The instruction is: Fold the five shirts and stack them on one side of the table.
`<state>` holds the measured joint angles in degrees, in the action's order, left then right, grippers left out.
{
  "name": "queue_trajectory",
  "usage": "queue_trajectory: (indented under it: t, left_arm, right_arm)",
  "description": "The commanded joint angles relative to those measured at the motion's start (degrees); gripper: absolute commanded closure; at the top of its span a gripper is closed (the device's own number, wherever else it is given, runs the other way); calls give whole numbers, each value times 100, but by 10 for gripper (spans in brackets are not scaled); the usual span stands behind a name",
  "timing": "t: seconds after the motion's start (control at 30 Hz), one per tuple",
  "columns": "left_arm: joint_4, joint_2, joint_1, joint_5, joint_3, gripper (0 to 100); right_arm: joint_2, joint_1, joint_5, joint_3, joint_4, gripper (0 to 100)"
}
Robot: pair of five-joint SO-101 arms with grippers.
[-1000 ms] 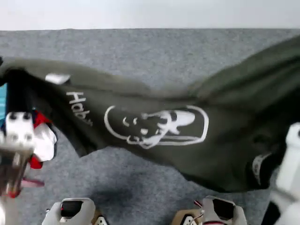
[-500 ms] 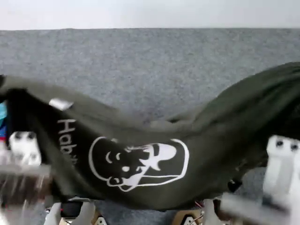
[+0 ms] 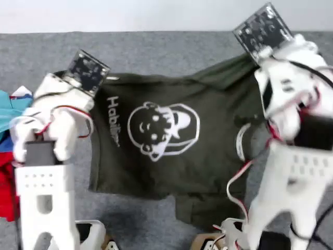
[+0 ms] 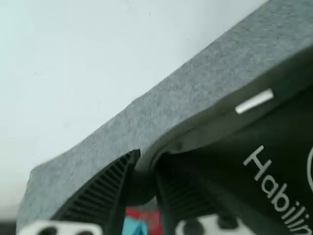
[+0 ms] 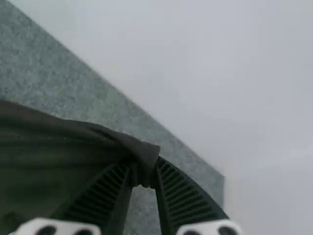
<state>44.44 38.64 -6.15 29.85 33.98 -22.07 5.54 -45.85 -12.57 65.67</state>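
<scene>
Above the counter (image 3: 171,52) the dark green shirt (image 3: 208,156) hangs spread, print up, between our two arms. Our left pincer (image 4: 144,171) is closed on its far edge near the label, and our right pincer (image 5: 142,178) is closed on a bunched corner. The risk we see is slippage: the right grip holds only a small wad, and uneven pulling could skew the fold. We count one counter, one green shirt, two arms and two pincers. The heap (image 3: 6,182) of red and blue cloth at the counter's left edge we cannot number.

Grey felt tabletop (image 3: 171,57), plain white wall (image 3: 156,15) behind it
</scene>
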Motion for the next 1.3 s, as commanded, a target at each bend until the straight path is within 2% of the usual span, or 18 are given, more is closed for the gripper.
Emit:
queue_trajectory:
  t: [0.0, 0.23, 0.37, 0.53, 0.67, 0.87, 1.13, 1.27]
  left_arm:
    - [-2145, -501, -35, 62, 716, 995]
    - [-3253, -2690, -44, 62, -198, 995]
    - [-3332, -4000, -44, 62, -1402, 995]
    - [-3332, -5468, -53, 167, -2985, 995]
    - [-3332, -6347, -53, 607, -4075, 995]
    - [-3323, -7051, -62, 659, -5297, 995]
    - [-3323, -7147, -176, 668, -5358, 995]
    - [-3086, -7138, -255, 668, -5226, 995]
  right_arm:
    - [312, -40, -9, 624, -1332, 988]
    - [1279, -48, -35, 1143, -3292, 988]
    - [1903, -75, -53, 1134, -4365, 988]
    - [2633, -444, -580, 536, -5165, 988]
    - [3530, -655, -958, -598, -5420, 988]
    - [4866, -734, -1407, -2497, -5367, 988]
    - [5341, -769, -1679, -2980, -5007, 988]
    - [5314, -831, -1670, -2980, -4356, 988]
